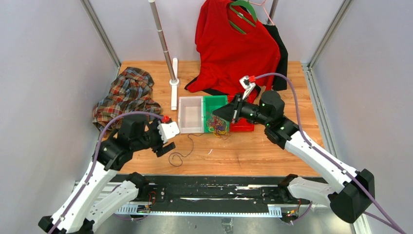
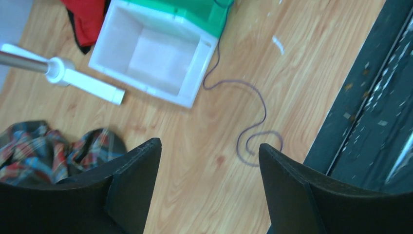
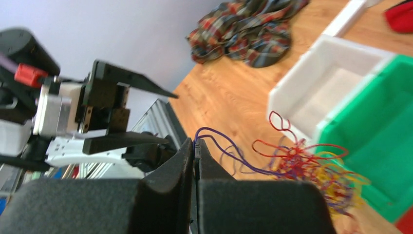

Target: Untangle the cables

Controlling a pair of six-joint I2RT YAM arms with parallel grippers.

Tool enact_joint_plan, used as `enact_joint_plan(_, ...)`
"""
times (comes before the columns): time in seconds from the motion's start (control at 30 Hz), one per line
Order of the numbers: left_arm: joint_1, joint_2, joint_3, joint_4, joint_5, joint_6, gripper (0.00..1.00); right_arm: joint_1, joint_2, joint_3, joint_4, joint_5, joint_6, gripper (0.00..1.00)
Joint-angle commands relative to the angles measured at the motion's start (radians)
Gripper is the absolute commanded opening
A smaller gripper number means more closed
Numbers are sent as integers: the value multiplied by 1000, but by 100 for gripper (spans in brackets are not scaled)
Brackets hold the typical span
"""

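1 purple cable [image 2: 264, 108] lies free beneath my wide, empty left end effector [image 2: 209, 145]; my right end effector [image 3: 196, 144] pinches a purple strand [image 3: 210, 129] of the tangled clump [image 3: 311, 168] ahead.

My fingers [image 2: 131, 185] wide apart over the counter [image 2: 311, 58], purple cable [image 2: 264, 105] curling loose beyond them, white bin [image 2: 197, 73] farther back, plaid cloth [image 2: 44, 151] left.

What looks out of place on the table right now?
One thin purple wire lies curled on the wooden table in front of the white plastic bin, outside both bins. Strands of the multicoloured wire clump spill over the green plastic bin's near rim, one purple strand pinched in the shut right claw.
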Motion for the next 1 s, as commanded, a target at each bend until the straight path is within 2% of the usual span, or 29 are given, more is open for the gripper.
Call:
enact_joint_plan(0.0,0,96,85,174,171,-172,77,107,36,75,39,-48,-16,1)
enact_joint_plan(0.23,-1,207,150,259,303,-290,69,205,113,99,73,-26,-18,1)
enact_joint_plan(0.6,-2,138,77,288,366,-361,49,289,184,97,170,-19,9,1)
enact_joint_plan(0.8,-2,123,32,320,427,-418,49,332,183,90,185,66,10,1)
enact_joint_plan(0.97,-3,123,4,381,359,-452,49,357,180,86,185,109,6,1)
